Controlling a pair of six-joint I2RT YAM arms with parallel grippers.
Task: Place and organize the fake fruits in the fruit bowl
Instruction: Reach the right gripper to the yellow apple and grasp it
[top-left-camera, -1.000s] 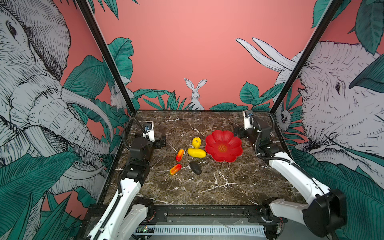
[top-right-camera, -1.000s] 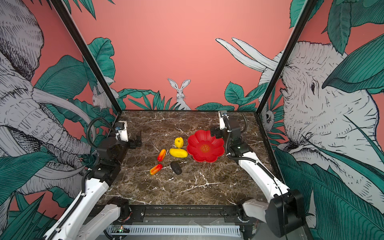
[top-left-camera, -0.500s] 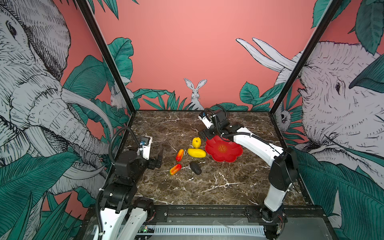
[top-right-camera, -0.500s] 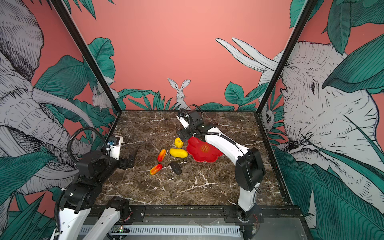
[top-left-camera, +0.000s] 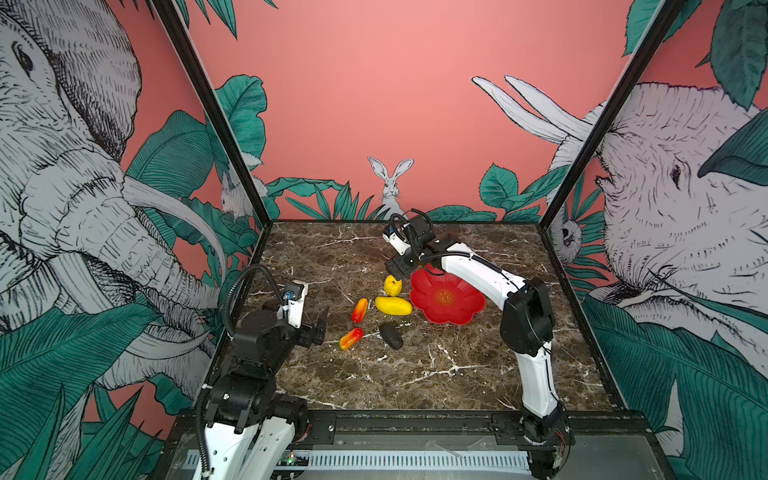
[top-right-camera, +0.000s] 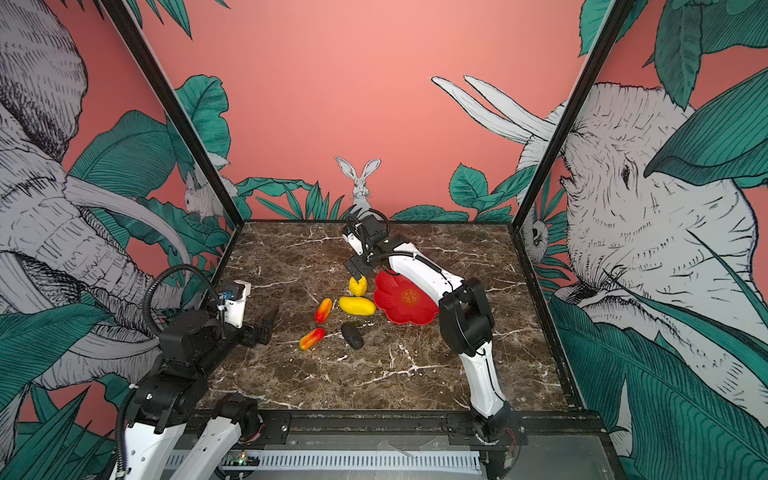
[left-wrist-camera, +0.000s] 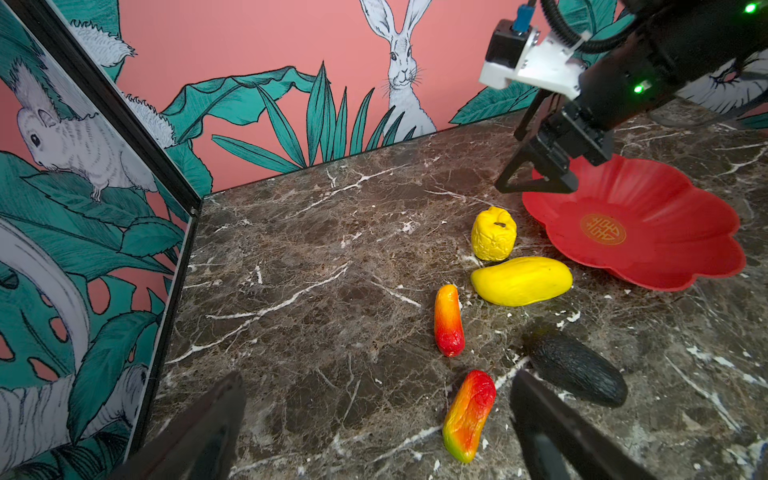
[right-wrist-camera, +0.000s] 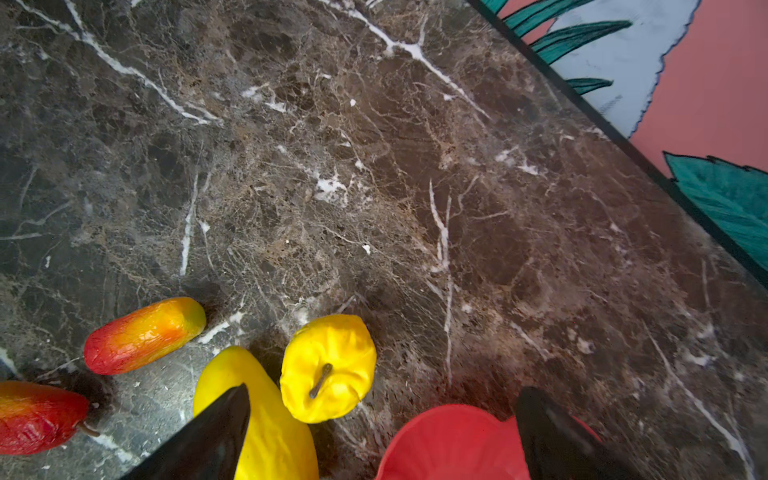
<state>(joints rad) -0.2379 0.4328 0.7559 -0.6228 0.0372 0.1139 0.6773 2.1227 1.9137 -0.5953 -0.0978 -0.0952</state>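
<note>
Five fake fruits lie on the marble left of the fruit bowl (top-left-camera: 465, 309) (top-right-camera: 415, 313): a round yellow one (top-left-camera: 392, 286) (right-wrist-camera: 328, 365), a long yellow oval (top-left-camera: 393, 305) (left-wrist-camera: 521, 280), two red-orange-yellow oblongs (top-left-camera: 360, 309) (top-left-camera: 350, 338) and a black oval (top-left-camera: 391, 336) (left-wrist-camera: 577, 374). The bowl is empty. My right gripper (top-left-camera: 399, 271) (right-wrist-camera: 384, 390) hangs open above the round yellow fruit and the bowl's far left rim. My left gripper (top-left-camera: 318, 328) (left-wrist-camera: 378, 376) stands open low over the table, with the nearer oblong (left-wrist-camera: 469, 415) just ahead by one finger.
Black frame posts and painted walls close in the marble table (top-left-camera: 415, 374) on the left, the back and the right. The right arm's elbow (top-left-camera: 525, 322) stands just right of the bowl.
The right arm has swung from the right side across to above the round yellow fruit and the bowl's rim. The left arm has drawn back and dropped towards the nearer oblong fruit.
</note>
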